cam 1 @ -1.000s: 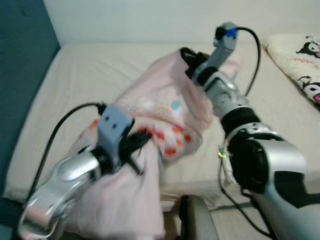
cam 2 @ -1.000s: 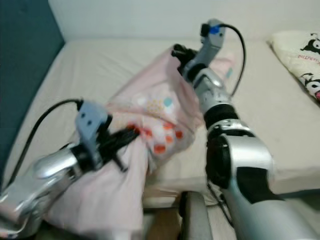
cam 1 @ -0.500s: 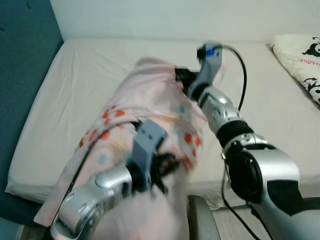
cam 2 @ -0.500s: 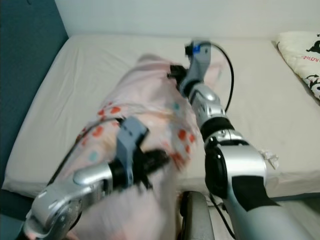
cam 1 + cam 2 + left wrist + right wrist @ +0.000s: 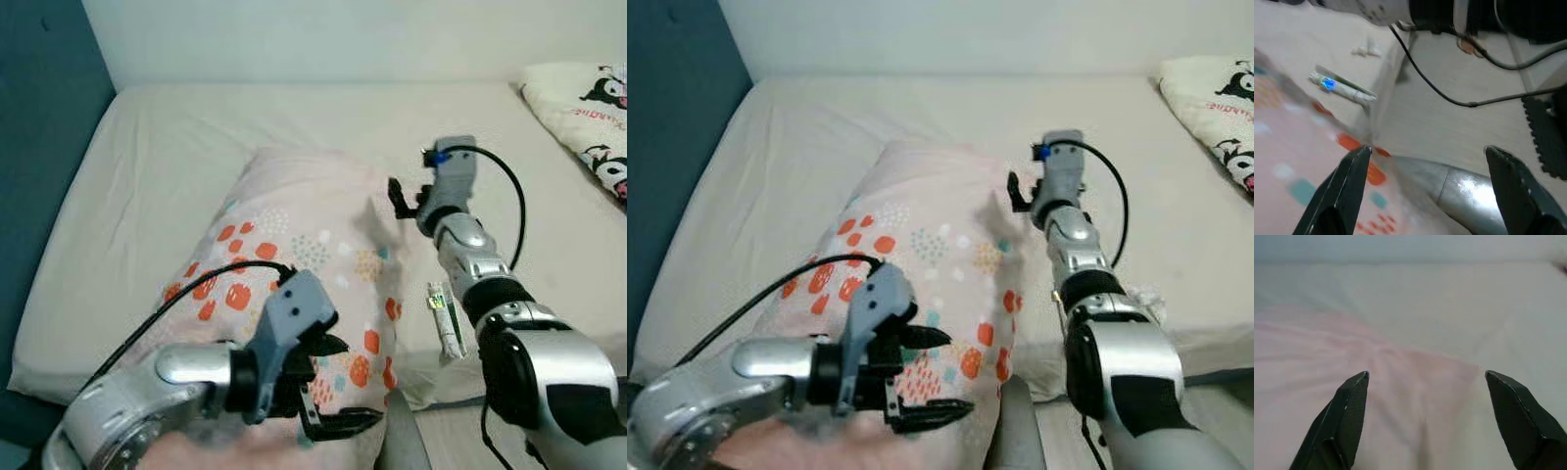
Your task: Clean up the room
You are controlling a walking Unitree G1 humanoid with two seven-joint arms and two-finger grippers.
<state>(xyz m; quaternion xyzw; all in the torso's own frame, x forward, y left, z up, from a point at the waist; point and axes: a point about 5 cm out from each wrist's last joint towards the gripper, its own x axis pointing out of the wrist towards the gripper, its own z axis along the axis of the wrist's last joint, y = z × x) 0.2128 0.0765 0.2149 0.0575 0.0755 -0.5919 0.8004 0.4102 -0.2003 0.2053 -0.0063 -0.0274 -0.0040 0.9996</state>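
1. Left eye view: pink pillow with orange, teal and yellow dots lies on the bed, spread from mid-mattress down over the near edge toward the robot.
2. Pillow's long axis runs from the far right, near the right gripper, to the near left, under the left gripper.
3. Right gripper: fingers spread apart, holding nothing, hovering just above the pillow's far edge. Right wrist view confirms it: both black fingers wide, pink cloth directly ahead between them.
4. Left gripper: fingers parted, empty, sitting over the pillow's near end at the bed edge. Left wrist view shows cloth at one fingertip and floor beyond.
5. Key relation: both grippers sit at opposite ends of the pillow's long axis. Either end is within reach; right is nearer the far end, left nearer the hanging end.
6. Small white tube-like item with a lit blue spot lies on the mattress just beside the pillow's right edge, near the right forearm. Can't tell what it is.
7. Cartoon-print pillow at far right, well apart from the pink pillow.
8. Versus one second ago: both grippers were clamped on the pink pillow and holding it up bunched; now it's released and lying flatter on the bed. Left arm has swung inward.
9. Judgement: pillow is laid down; smoothing likely remains.
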